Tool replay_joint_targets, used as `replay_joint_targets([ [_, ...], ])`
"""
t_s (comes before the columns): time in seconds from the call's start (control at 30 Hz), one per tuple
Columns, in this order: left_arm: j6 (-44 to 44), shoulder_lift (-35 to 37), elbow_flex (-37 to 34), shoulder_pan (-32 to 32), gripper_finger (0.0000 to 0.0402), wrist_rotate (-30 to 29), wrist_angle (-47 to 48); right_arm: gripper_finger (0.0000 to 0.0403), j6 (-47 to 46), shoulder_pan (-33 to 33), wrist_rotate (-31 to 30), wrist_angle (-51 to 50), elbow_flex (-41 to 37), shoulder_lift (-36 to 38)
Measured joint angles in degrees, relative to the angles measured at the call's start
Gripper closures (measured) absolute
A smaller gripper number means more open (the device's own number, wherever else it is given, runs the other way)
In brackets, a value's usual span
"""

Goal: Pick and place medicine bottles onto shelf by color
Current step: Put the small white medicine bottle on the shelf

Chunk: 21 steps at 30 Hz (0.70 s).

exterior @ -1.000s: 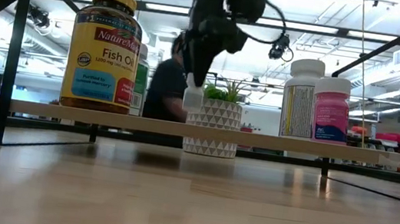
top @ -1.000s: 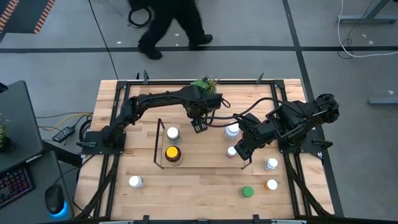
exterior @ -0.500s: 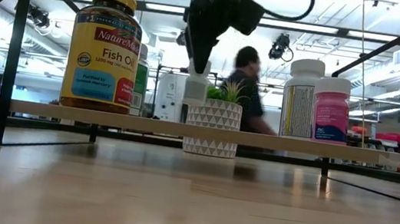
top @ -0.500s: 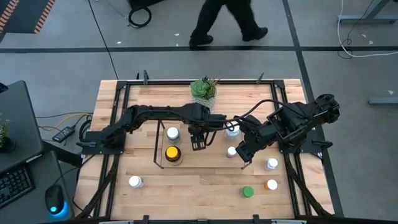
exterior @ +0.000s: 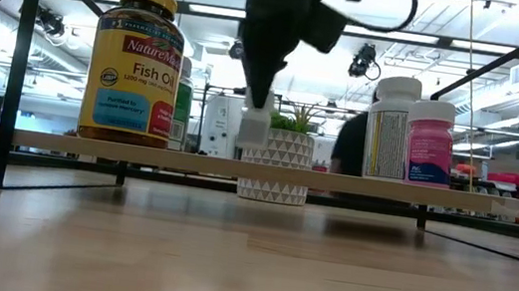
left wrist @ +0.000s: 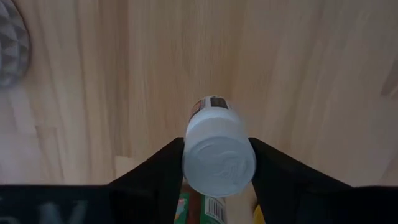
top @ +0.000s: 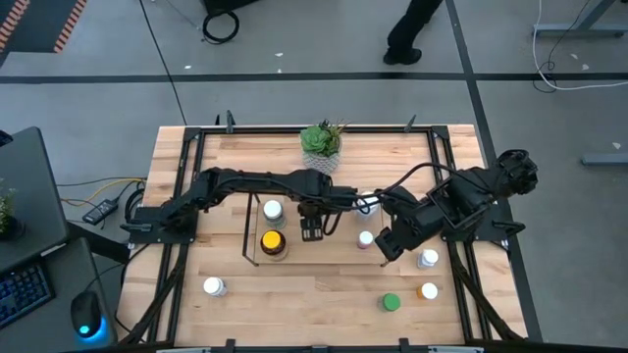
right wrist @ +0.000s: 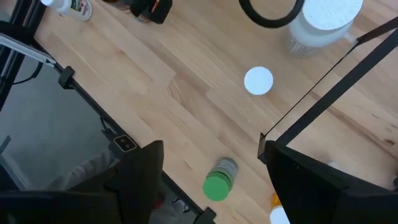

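Observation:
The shelf (top: 253,227), a black wire rack with a wooden floor, stands mid-table. On it are a white-capped bottle (top: 273,209), the amber yellow-capped bottle (top: 272,241), a white bottle (top: 366,203) and the pinkish bottle (top: 366,238). My left gripper (top: 312,228) is over the shelf's middle, shut on a small white bottle (exterior: 254,126). My right gripper (top: 387,246) is open and empty by the shelf's right end. A white bottle (top: 213,286), the green-capped (top: 391,302), the white-capped (top: 429,291) orange one and another white bottle (top: 429,258) rest on the table. My left gripper pinches the small white bottle's upper end (left wrist: 219,155) between its two fingers (left wrist: 158,171), one on each side. The fingers come from above, pointing down. The bottle hangs upright below them, cap up, clear of the shelf floor (exterior: 335,181).
A potted green plant (top: 322,140) stands at the table's far edge behind the shelf. A person walks on the floor beyond the table (top: 412,29). The green-capped bottle shows below my right gripper (right wrist: 217,183), close to the table's near edge.
My left gripper has carried the small white bottle from beside the plant toward the table's near edge, to over the shelf's middle, with the bottle upright and clear. My right gripper has shifted slightly toward the near edge. The person has walked to the right.

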<state>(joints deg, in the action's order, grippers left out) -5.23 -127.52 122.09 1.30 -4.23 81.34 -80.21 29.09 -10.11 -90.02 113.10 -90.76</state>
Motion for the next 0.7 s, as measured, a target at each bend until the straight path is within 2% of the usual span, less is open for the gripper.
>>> replay_joint_targets([
  [0.23,0.7,0.0,-1.1,0.2,0.0245,0.0,-1.1,0.0117,-1.3,0.6,-1.0,0.0,0.0,0.0],
  [0.5,2.1,0.0,-1.1,0.2,0.0224,0.0,-1.8,0.0117,-1.6,0.6,-0.7,0.0,0.0,0.0],
  [0.7,2.2,0.0,-1.1,0.2,0.0244,0.0,-1.6,0.0117,-2.2,0.6,-0.6,0.0,0.0,0.0],
])
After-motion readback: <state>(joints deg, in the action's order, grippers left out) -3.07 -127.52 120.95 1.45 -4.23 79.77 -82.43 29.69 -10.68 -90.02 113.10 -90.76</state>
